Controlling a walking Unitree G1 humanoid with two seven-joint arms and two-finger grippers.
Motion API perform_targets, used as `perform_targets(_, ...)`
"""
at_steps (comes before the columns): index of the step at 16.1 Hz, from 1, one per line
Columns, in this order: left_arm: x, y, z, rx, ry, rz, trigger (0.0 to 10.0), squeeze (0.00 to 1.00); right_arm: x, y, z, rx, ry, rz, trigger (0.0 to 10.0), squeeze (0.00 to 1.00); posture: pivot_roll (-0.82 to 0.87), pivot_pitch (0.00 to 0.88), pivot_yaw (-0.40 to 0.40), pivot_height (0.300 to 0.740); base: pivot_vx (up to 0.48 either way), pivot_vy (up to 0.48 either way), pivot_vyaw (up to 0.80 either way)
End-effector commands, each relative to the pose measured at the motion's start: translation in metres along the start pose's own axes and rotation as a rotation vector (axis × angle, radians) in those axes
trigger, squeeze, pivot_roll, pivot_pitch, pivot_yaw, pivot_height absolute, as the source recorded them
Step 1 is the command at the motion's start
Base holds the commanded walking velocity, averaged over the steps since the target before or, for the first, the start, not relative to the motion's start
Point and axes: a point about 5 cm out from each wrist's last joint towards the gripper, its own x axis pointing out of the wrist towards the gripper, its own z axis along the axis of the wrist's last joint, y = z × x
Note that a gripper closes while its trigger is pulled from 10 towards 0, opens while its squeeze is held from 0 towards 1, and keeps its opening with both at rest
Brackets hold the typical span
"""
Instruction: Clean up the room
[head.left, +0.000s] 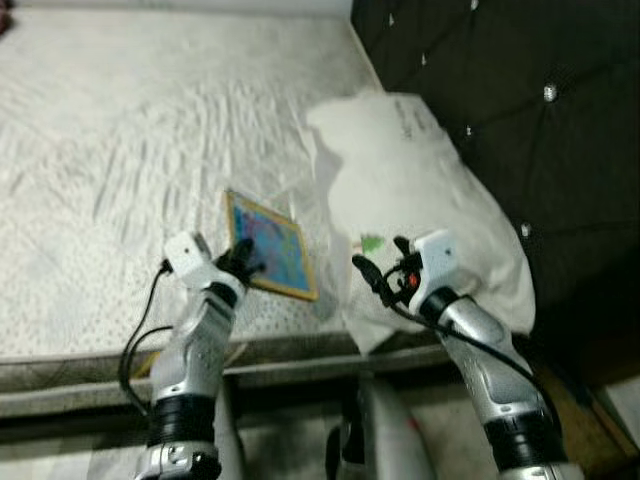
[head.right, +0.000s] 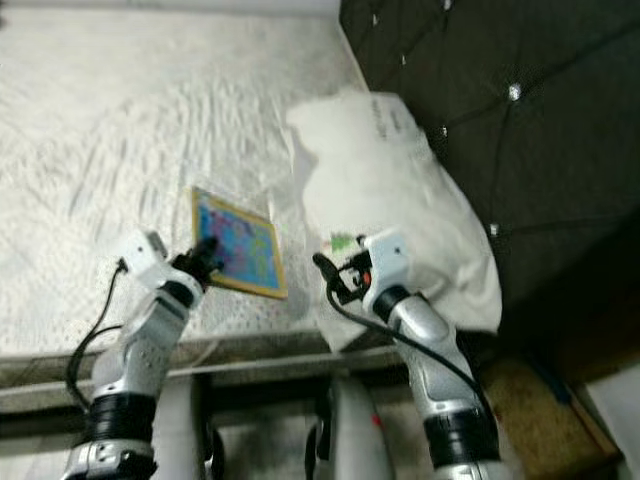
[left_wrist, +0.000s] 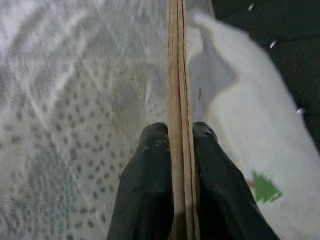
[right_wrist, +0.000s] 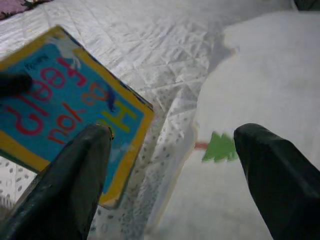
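Near the front edge of the bed (head.left: 120, 130), both silver arms reach up and forward from the bottom of the head views, elbows bent, wrists angled toward the middle of the scene. The left arm rises on the left side and ends at a flat book (head.left: 270, 245) with a yellow border and a blue cover, which is tilted up on edge above the quilted white bedspread. The right arm rises on the right side and ends just in front of a white pillow (head.left: 420, 190) that leans against the dark tufted headboard (head.left: 530, 90).

Red letters run across the book's blue cover in the right wrist view, seen upside down, together with larger yellow letters; the words cannot be read with certainty. A small green tree shape (right_wrist: 220, 147) with a red mark beside it is printed on the pillow's near corner.

The left gripper (left_wrist: 179, 145) is clamped on the book: its two black fingers (left_wrist: 150, 175) press against opposite faces, with the wooden-coloured edge of the cover running straight between them. The right gripper (right_wrist: 175, 145) is spread wide and holds nothing, one finger in front of the book's corner, the other in front of the pillow.
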Motion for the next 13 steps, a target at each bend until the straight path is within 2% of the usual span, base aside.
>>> perform_targets(1, 0.005, -0.005, 0.002, 0.007, -0.008, -0.029, 10.0, 0.00, -0.002, -0.005, 0.006, 0.019, -0.015, -0.022, 10.0, 0.00, -0.12, 0.140, -0.078, 0.587, 0.000, 0.000, 0.00)
perform_targets(4, 0.013, -0.007, -0.012, -0.056, 0.067, -0.007, 10.0, 0.00, -0.006, -0.012, 0.009, 0.009, -0.007, -0.040, 10.0, 0.00, -0.14, 0.140, -0.076, 0.587, 0.000, 0.000, 0.00)
perform_targets(5, 0.013, -0.006, -0.011, -0.035, 0.049, 0.006, 10.0, 0.00, -0.007, -0.013, 0.009, 0.003, -0.007, -0.043, 10.0, 0.00, -0.14, 0.140, -0.076, 0.587, 0.000, 0.000, 0.00)
perform_targets(7, 0.013, -0.006, -0.011, -0.051, 0.040, -0.007, 10.0, 0.00, -0.009, -0.015, 0.008, -0.003, 0.001, -0.049, 10.0, 0.00, -0.14, 0.140, -0.076, 0.587, 0.000, 0.000, 0.00)
perform_targets(10, 0.018, 0.007, -0.015, -0.038, 0.062, 0.008, 10.0, 0.00, -0.008, -0.010, 0.008, 0.008, 0.001, -0.039, 10.0, 0.00, -0.14, 0.144, -0.078, 0.572, 0.000, 0.000, 0.00)
perform_targets(13, 0.024, 0.013, -0.003, -0.068, -0.004, 0.006, 10.0, 0.00, -0.011, -0.012, 0.006, 0.010, 0.006, -0.048, 10.0, 0.00, -0.15, 0.147, -0.076, 0.552, 0.000, 0.000, 0.00)
